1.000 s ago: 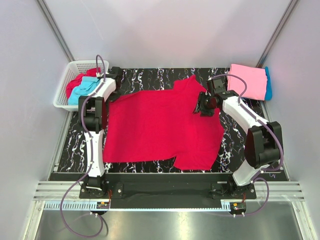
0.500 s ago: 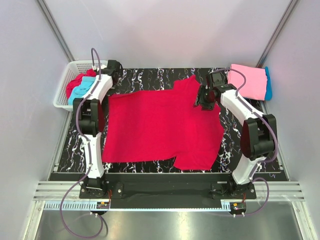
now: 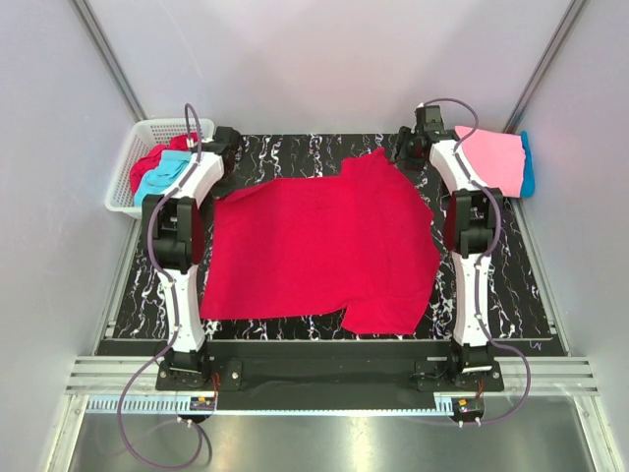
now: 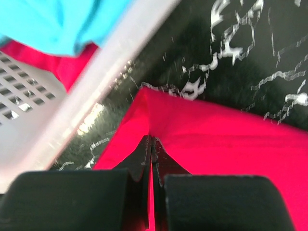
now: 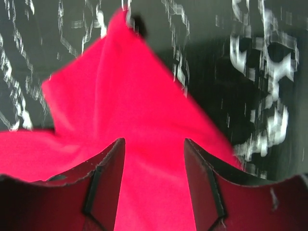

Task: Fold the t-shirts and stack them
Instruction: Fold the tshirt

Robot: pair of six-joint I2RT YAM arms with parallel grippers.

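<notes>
Left pincer [image 4: 150,143] is clamping shut on 1 corner of the crimson red soft cloth t-shirt [image 3: 324,246], which is lying flat ahead of my tips on the black white-veined table [image 3: 295,147]. The white plastic lattice basket [image 4: 29,110] is sitting just left of that pincer, holding turquoise cloth [image 4: 57,24] and red cloth [image 4: 72,67]. Right pincer [image 5: 153,144] is hanging wide open over the shirt's sleeve; contact I cannot tell. The folded pink cloth t-shirt [image 3: 488,157] is lying right of it, on a turquoise blue t-shirt [image 3: 529,162].
</notes>
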